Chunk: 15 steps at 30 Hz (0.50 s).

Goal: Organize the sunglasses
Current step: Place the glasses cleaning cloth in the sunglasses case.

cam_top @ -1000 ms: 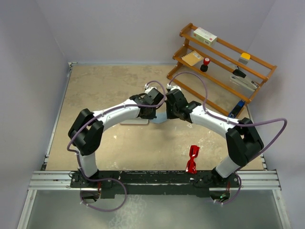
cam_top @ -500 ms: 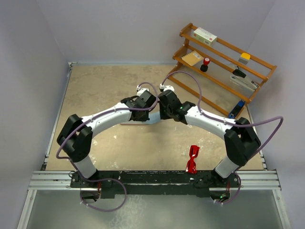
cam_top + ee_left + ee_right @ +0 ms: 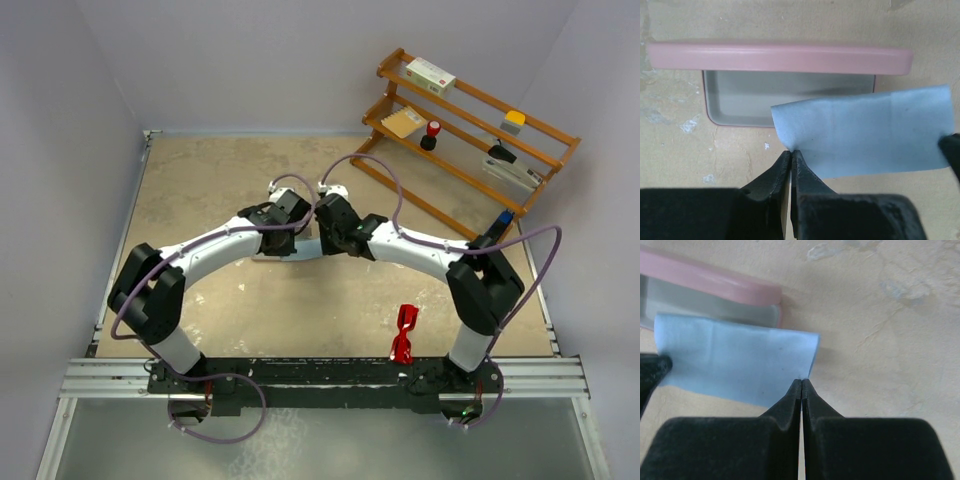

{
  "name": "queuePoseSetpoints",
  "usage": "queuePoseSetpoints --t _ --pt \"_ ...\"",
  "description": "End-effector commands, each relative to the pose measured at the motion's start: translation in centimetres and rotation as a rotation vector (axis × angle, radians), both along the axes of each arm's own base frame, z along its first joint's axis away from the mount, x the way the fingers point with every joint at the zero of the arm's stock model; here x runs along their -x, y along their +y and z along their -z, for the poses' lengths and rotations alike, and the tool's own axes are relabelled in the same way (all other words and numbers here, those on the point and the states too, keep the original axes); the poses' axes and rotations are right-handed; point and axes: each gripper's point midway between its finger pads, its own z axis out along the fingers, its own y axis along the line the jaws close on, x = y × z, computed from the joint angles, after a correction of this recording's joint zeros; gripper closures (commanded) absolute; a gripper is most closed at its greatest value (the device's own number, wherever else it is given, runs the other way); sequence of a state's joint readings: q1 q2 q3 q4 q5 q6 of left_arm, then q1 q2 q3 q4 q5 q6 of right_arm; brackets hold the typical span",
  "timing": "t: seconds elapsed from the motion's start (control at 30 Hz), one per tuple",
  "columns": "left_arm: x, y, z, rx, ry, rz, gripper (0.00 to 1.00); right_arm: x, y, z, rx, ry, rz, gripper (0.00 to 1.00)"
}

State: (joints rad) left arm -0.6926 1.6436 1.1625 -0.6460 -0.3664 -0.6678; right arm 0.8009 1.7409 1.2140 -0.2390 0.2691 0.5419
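Note:
The red sunglasses (image 3: 404, 333) lie folded on the table near the right arm's base, far from both grippers. My left gripper (image 3: 791, 152) is shut on the lower left corner of the light blue cloth (image 3: 865, 132). My right gripper (image 3: 801, 381) is shut on the opposite corner of the cloth (image 3: 735, 362). The cloth hangs stretched between them, just in front of the open pink case (image 3: 780, 57), partly over its white lining (image 3: 740, 100). The case also shows in the right wrist view (image 3: 715, 282). In the top view both wrists meet mid-table over the cloth (image 3: 311, 246).
A wooden rack (image 3: 470, 130) with small boxes and items stands at the back right. Grey walls close the table's left and back sides. The table (image 3: 200, 180) is tan with pale scuff marks.
Both arms have moved left across the table with the cloth held between them, bringing it over the pink case. The sunglasses have not moved.

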Motion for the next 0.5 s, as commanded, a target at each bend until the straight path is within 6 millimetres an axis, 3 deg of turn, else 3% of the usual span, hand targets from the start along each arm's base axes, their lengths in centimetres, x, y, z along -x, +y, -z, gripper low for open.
queuePoseSetpoints --t 0.0,0.27,0.47 --pt "-1.8 0.0 -2.2 0.044 -0.089 0.021 1.00 1.2 3.0 -0.4 -0.004 -0.016 -0.038 1.00" --pt "-2.2 1.6 -1.8 0.009 -0.080 0.016 1.00 1.3 4.9 0.3 -0.009 -0.015 -0.043 1.00" --pt "-2.1 2.1 -1.5 0.004 -0.071 0.015 1.00 1.1 5.1 0.9 -0.006 -0.010 -0.018 1.00"
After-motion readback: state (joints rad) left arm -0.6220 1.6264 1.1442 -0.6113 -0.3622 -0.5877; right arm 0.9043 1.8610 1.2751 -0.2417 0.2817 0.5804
